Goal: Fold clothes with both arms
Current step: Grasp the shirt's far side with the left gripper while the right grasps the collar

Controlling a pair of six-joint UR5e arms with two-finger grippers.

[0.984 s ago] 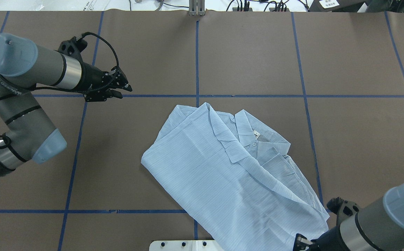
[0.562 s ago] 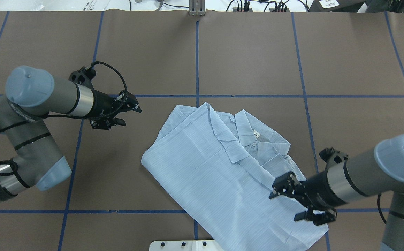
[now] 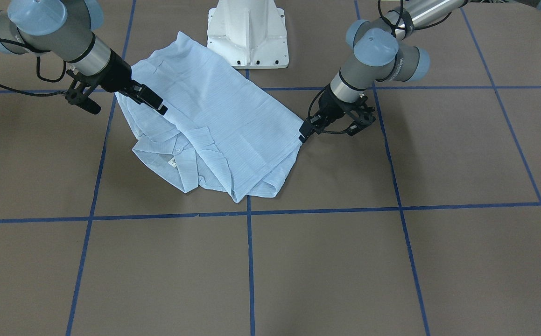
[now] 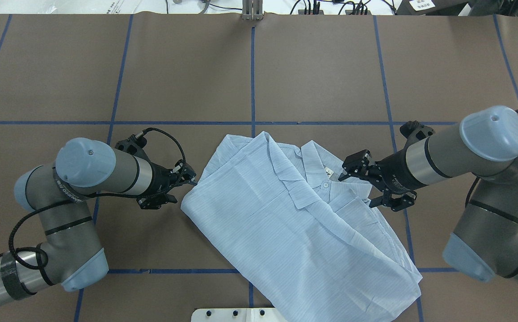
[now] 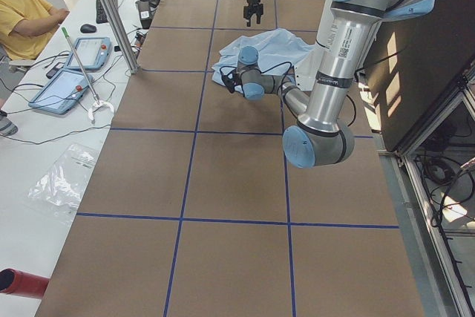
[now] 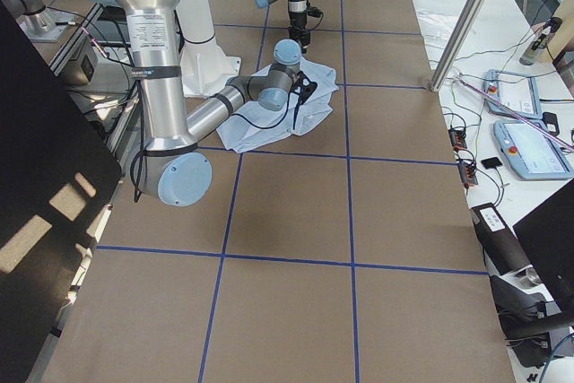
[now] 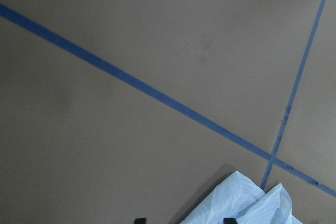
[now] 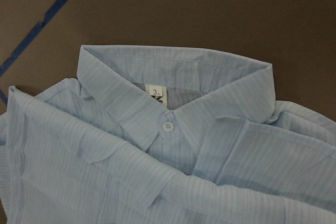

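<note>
The clothes are one light-blue striped shirt [image 4: 285, 223] lying partly folded on the brown table [image 4: 321, 67], collar and white label up. My left gripper [image 4: 186, 192] hovers open at the shirt's left edge. In the left wrist view the shirt corner [image 7: 247, 203] sits by the gripper's right fingertip [image 7: 228, 220]. My right gripper [image 4: 357, 191] stands wide open over the collar's right side, holding nothing. The right wrist view shows the collar [image 8: 173, 85] and a white button [image 8: 167, 126], but no fingers. From the front, the shirt [image 3: 223, 121] lies between the left gripper [image 3: 304, 133] and the right gripper [image 3: 130, 111].
The white pedestal base [image 3: 248, 32] stands right behind the shirt's hem. Blue tape lines [image 4: 252, 76] divide the table into squares. A person in yellow [image 5: 22, 12] sits beside a side table with control tablets [image 5: 70, 83]. A metal post [image 5: 111, 12] rises at the table's edge.
Both arms closed in on the shirt: the left gripper swung down and right to its left edge, the right gripper came from the near edge up to the collar. Both opened wider.
</note>
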